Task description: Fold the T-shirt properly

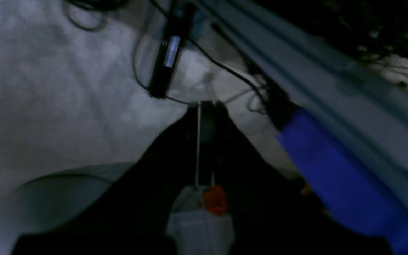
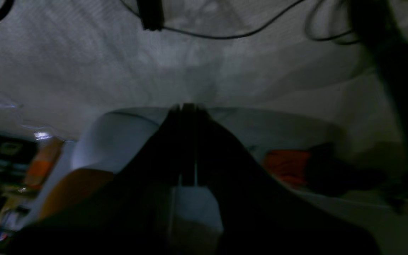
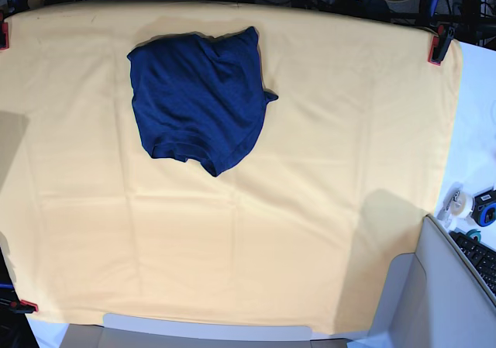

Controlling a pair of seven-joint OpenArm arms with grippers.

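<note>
The T-shirt (image 3: 198, 100) is a dark navy bundle, roughly folded, lying on the big pale yellow cloth (image 3: 310, 208) at the back left of the base view. Neither arm shows in that view. In the left wrist view my left gripper (image 1: 205, 104) has its dark jaws pressed together with nothing between them. The right gripper (image 2: 188, 106) looks the same in the right wrist view, shut and holding nothing. Both wrist views are dim and blurred, facing a pale surface with cables, and the shirt appears in neither.
Red clamps (image 3: 439, 44) pin the cloth at its corners. Past the cloth's right edge lie tape rolls (image 3: 457, 205) and a keyboard (image 3: 480, 259). A grey panel (image 3: 434, 294) stands at the front right. A blue-wrapped bar (image 1: 331, 170) crosses the left wrist view.
</note>
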